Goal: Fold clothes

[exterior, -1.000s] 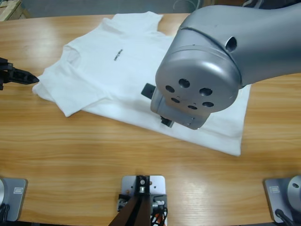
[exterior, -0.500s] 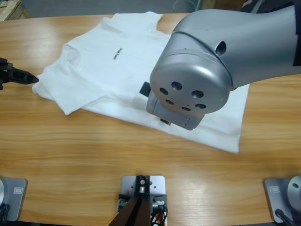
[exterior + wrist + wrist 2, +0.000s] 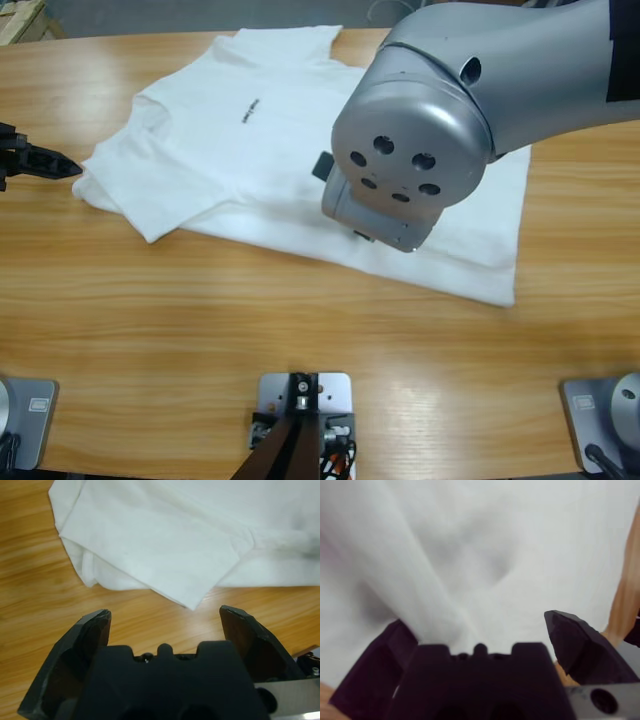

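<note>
Right arm (image 3: 420, 150): its big silver elbow sits higher in the high view than a second ago, shifted toward the table's far edge.
T-shirt (image 3: 230, 150): its near right hem corner lies a little farther from the near edge; the hem's line changes slightly.

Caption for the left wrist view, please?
Open left gripper hovers over the wooden table, facing a folded sleeve corner of the white T-shirt.

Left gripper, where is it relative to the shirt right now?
In the high view the left gripper sits at the table's left edge, beside the white T-shirt's left sleeve; its wrist view shows bare wood between jaws and sleeve.
</note>
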Controlling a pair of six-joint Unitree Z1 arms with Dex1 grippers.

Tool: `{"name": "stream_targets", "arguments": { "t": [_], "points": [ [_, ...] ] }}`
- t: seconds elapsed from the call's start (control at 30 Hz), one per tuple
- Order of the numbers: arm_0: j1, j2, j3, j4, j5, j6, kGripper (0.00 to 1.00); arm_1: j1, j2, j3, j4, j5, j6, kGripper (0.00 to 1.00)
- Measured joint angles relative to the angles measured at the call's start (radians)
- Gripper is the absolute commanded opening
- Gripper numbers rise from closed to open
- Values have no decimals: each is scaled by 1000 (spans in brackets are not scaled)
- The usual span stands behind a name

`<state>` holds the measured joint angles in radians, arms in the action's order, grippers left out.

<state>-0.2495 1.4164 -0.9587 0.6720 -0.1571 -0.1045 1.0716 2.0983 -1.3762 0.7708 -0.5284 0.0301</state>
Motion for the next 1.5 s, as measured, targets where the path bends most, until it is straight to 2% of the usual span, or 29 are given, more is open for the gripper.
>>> {"name": "stream_targets", "arguments": {
  "t": [0.33, 1.03, 1.4, 1.5],
  "points": [
    [0, 0, 0, 0, 0, 0, 839, -63, 0, -1, 0, -46, -37, 1000],
    [0, 0, 0, 0, 5, 0, 839, -164, 71, -95, -12, -70, -117, 1000],
    [-5, 0, 0, 0, 5, 0, 840, -164, -1, -157, 97, -79, -92, 1000],
    [-13, -5, 0, 0, 6, 0, 841, -174, -83, -90, 97, -34, -44, 1000]
  ]
}}
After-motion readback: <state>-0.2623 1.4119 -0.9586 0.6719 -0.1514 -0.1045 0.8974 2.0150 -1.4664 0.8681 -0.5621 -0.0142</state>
